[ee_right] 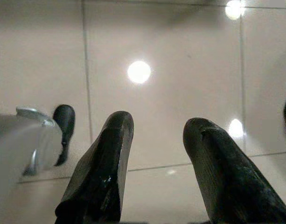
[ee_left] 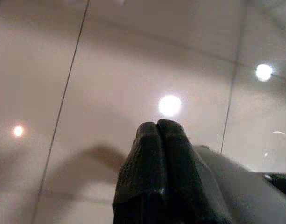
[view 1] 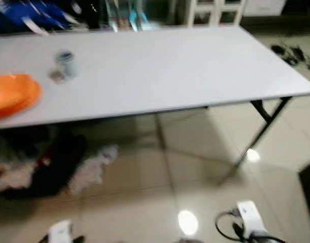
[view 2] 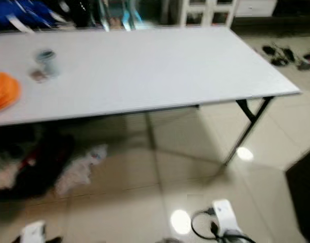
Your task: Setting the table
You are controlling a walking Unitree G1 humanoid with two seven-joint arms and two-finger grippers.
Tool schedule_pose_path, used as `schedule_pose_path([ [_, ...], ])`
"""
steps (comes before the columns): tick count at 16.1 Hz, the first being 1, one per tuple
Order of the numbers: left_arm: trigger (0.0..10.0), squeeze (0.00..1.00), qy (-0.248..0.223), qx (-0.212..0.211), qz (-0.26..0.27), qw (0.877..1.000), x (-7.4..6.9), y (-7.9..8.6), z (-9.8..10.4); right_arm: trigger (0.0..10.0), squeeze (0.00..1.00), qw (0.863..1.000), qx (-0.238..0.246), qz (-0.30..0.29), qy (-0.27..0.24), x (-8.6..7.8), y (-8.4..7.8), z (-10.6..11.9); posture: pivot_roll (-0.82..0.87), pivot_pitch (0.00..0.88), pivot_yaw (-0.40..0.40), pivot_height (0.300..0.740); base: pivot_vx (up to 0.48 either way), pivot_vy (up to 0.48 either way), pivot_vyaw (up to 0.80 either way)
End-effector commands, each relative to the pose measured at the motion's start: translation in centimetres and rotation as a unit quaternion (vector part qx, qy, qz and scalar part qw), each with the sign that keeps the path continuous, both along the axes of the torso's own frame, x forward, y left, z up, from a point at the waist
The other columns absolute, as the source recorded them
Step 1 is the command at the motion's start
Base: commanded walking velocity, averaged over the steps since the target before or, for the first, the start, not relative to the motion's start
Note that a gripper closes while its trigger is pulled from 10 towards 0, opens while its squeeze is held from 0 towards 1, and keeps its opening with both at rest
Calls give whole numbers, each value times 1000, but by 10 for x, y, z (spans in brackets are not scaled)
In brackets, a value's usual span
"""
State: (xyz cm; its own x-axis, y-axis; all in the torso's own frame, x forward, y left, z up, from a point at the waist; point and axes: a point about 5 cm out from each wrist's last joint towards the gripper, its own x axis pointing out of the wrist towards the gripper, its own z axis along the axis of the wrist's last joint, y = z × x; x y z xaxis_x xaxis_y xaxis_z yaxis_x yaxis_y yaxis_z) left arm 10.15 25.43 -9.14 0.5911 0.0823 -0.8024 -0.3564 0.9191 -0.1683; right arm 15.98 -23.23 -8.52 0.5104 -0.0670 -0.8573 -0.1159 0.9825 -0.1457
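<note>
A long white folding table stretches across the room ahead of me. At its left end lies an orange plate, with a small grey cup just behind it. My left gripper hangs low over the glossy tiled floor, its two black fingers pressed together with nothing between them. My right gripper also points down at the floor, with a wide gap between its fingers and nothing held.
Under the table's left part lie dark bags and crumpled cloth. Black folding legs stand at the right end. Shoes lie on the floor at far right. White chairs stand beyond the table.
</note>
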Motion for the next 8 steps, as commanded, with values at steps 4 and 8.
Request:
schedule_pose_path([
  [4, 10000, 0, -8, 12, -10, 1000, 6, -2, 0, 10000, 0, 999, -2, 33, -9, 11, 11, 2, -104, 79, 11, 740, 0, -435, 0],
  [8, 10000, 0, -28, 11, -37, 999, 26, -13, 2, 10000, 0, 999, -12, 42, 3, 10, 9, 2, -100, 76, 7, 740, 0, -438, 0],
])
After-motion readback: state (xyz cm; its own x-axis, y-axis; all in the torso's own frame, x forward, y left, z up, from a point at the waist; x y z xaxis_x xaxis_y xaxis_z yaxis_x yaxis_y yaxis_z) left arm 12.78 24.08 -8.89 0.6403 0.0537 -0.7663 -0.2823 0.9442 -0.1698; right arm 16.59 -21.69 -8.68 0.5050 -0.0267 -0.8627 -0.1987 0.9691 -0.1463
